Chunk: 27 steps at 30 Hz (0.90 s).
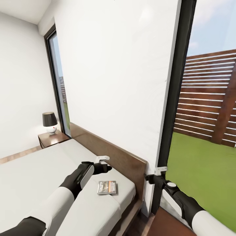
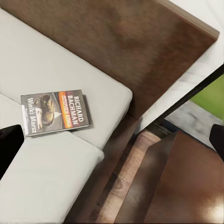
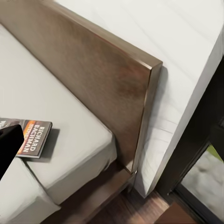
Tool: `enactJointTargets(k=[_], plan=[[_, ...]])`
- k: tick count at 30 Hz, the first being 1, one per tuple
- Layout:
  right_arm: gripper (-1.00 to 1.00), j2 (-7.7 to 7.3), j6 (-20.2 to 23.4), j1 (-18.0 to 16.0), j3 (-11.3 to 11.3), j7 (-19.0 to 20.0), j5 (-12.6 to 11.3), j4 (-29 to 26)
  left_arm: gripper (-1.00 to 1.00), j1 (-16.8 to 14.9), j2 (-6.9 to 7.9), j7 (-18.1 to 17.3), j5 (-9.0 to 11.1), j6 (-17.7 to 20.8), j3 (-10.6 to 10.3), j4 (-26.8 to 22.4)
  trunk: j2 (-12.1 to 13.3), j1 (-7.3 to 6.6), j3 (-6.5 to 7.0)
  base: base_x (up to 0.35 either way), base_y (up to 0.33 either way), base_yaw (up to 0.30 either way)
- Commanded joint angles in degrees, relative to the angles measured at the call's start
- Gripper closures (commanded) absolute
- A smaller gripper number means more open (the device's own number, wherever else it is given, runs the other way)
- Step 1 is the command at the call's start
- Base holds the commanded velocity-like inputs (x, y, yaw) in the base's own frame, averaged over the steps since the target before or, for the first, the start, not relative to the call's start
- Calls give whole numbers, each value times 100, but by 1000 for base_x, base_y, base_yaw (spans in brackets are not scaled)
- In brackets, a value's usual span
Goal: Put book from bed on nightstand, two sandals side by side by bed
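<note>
Nearest me on the pale grey mattress, the book (image 1: 107,187) lies flat by the corner of the bed (image 1: 39,177), just below my left gripper (image 1: 105,163), whose fingers stand apart and empty above it. Off to the side my right gripper (image 1: 156,174) hangs beside the black window frame (image 1: 175,98); I cannot tell its jaws' state. Farther back, a nightstand (image 1: 52,139) carries a black-shaded lamp (image 1: 49,122).

above book (image 1: 107,187): open | behind: headboard (image 1: 114,154) | right: window frame (image 1: 173,108)
</note>
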Motion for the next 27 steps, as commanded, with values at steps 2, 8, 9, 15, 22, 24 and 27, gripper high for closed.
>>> enactJointTargets(k=[2, 8, 9, 15, 22, 24, 27], plan=[[-100, -33, 55, -6, 3, -7, -61, -42, -100, -18, 15, -7, 1, 78, 10, 1, 74, -43, 27, 0, 0, 0], [-100, -30, 83, -6, -1, -14, -51, -250, -100, -301, 41, 29, 2, 453, 28, -25, 315, -175, 134, 0, 0, 0], [-100, -30, 86, -6, 0, -15, -47, -349, -100, -430, 51, 61, 5, 605, 31, -5, 355, -197, 152, 0, 0, 0], [-100, -43, 98, -6, -4, -31, -36, -788, -100, -945, 137, 175, 14, 1234, 41, 46, 595, -329, 260, 0, 0, 0], [-100, -32, 106, -6, 12, -35, -30, -1274, -100, -2193, 247, 140, 76, 1789, 53, 916, 876, -482, 386, 0, 0, 0], [-100, -29, 101, -6, 21, -35, -30, -1359, -100, -2435, 228, 133, 91, 1795, 54, 1224, 956, -526, 421, 0, 0, 0], [-100, -32, 99, -6, 22, -35, -30, -1463, -100, -2609, 216, 124, 101, 1787, 54, 1459, 1077, -592, 475, 0, 0, 0]])
